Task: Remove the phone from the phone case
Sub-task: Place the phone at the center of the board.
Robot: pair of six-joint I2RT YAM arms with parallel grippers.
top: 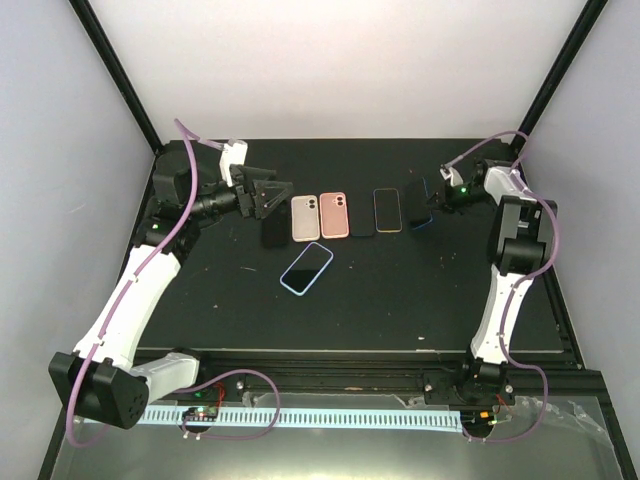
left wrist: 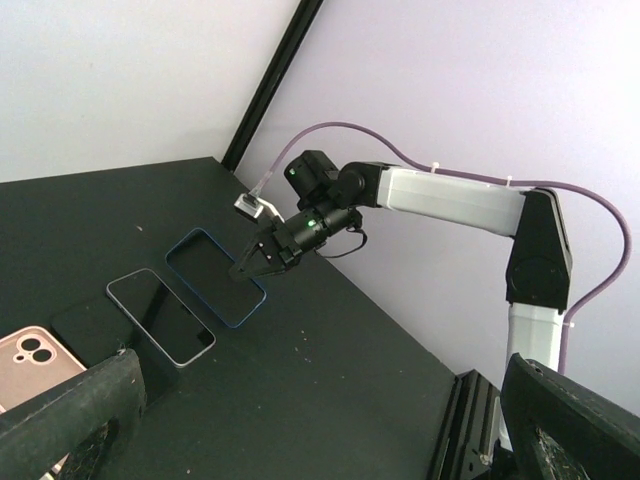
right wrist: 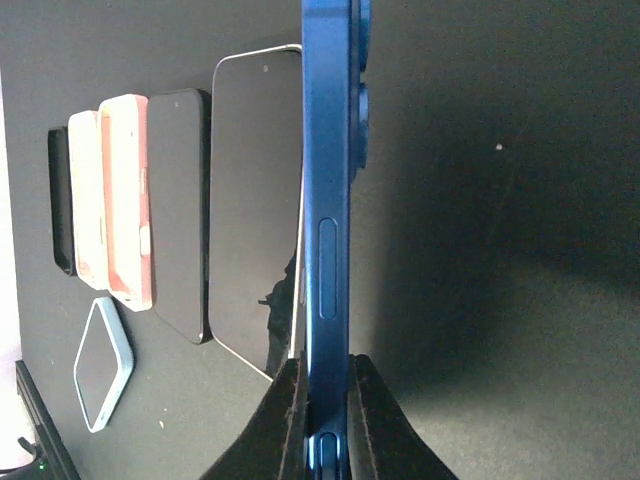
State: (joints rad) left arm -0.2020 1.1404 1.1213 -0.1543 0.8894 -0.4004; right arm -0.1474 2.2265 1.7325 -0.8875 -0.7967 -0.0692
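Observation:
My right gripper [top: 437, 198] is shut on a dark blue phone [top: 419, 206] at the right end of a row of phones. In the right wrist view the blue phone [right wrist: 327, 200] shows edge-on, pinched across its thickness between the pads of that gripper [right wrist: 327, 380]. It also shows in the left wrist view [left wrist: 215, 275], low over the mat. It is not in a case. My left gripper [top: 268, 195] is open and empty, hovering over the row's left end by a black phone [top: 273, 232]. Its fingers [left wrist: 70, 410] stand wide apart.
The row holds a whitish-pink phone [top: 305, 218], a pink one [top: 334, 215], a black one [top: 361, 222] and a light-edged one [top: 387, 210]. A phone in a light blue case [top: 306, 268] lies apart, nearer me. The black mat [top: 400, 310] ends at a front rail.

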